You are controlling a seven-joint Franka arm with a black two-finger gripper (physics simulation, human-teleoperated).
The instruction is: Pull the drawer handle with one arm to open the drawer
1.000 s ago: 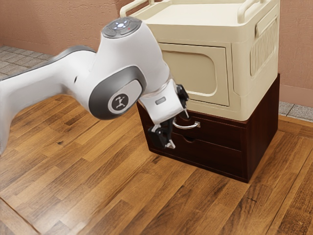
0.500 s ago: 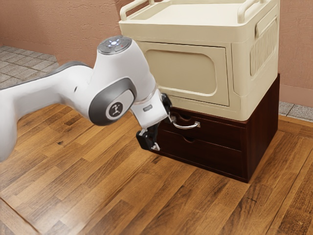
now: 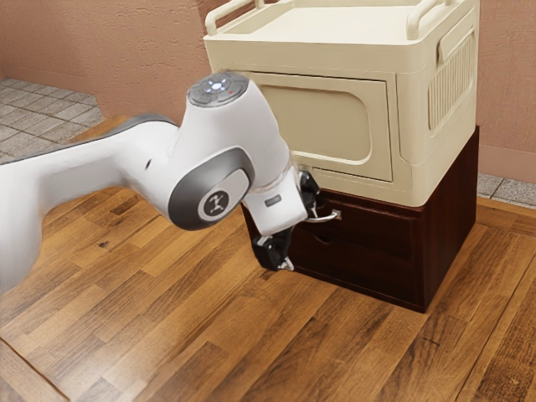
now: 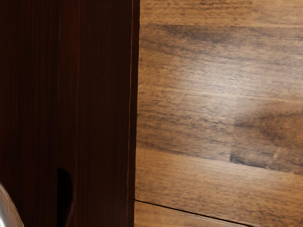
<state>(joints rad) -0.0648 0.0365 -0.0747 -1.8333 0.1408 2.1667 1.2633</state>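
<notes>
My gripper (image 3: 301,233) is open in the exterior view, its two black fingers wide apart in front of the dark brown cabinet (image 3: 368,272). The curved silver handle (image 3: 325,219) is on the upper drawer front (image 3: 377,221), beside the upper finger; the hand hides its left end. No gap shows around the upper drawer, which looks shut. In the wrist view, part of the silver handle (image 4: 6,211) shows in a corner, near the dark drawer front (image 4: 99,109) and a black notch (image 4: 65,196).
A cream cabinet (image 3: 322,126) with a tray-like top stands on the dark cabinet. Wooden planks (image 3: 193,327) extend in front of it, and a pinkish wall (image 3: 100,42) rises behind. Planks (image 4: 218,104) also lie beside the cabinet front in the wrist view.
My hand first drew back toward the exterior view's left, then came back right and slightly lower, now overlapping the handle's left end. The drawer has not visibly moved.
</notes>
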